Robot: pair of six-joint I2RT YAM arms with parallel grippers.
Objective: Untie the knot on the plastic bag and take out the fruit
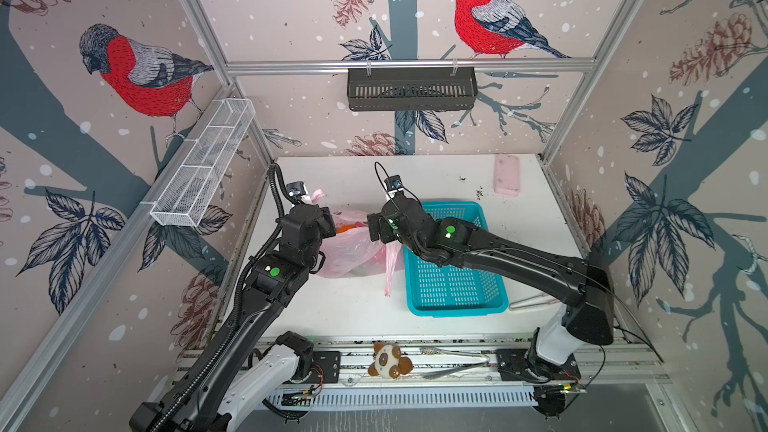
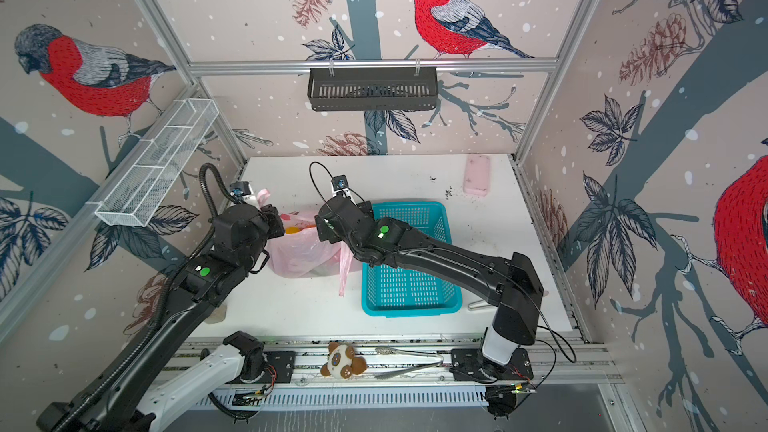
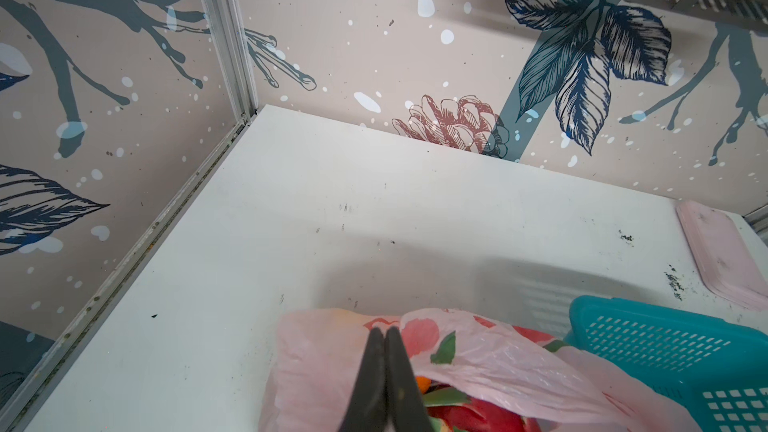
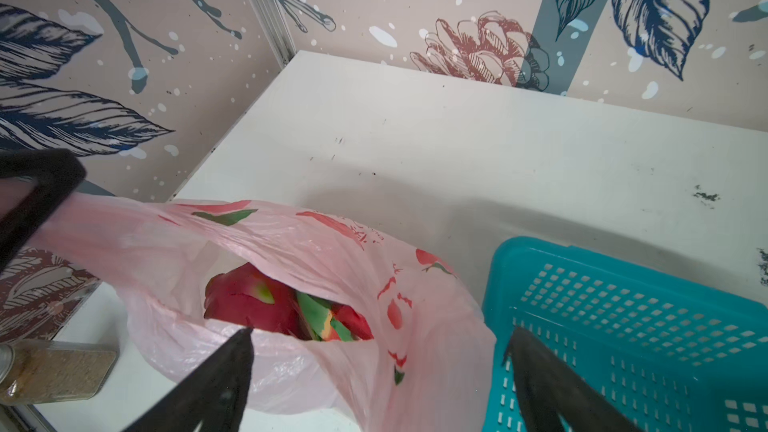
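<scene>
The plastic bag (image 1: 353, 251) lies on the white table (image 1: 415, 184) left of centre, and its mouth gapes open. No knot shows; one loose handle (image 1: 388, 272) trails toward the front. Inside the bag lie a magenta dragon fruit (image 4: 249, 297) and an orange fruit (image 3: 422, 382). My left gripper (image 3: 384, 332) is shut on the bag's left rim and pulls the plastic taut, as the right wrist view shows. My right gripper (image 4: 380, 338) hovers open over the bag's right side, holding nothing, with one fingertip (image 4: 523, 342) over the basket's edge.
A teal slotted basket (image 1: 453, 259) stands right of the bag, under my right arm. A pink block (image 1: 507, 174) lies at the back right. A jar (image 4: 54, 371) stands left of the bag. A plush toy (image 1: 390, 361) sits on the front rail.
</scene>
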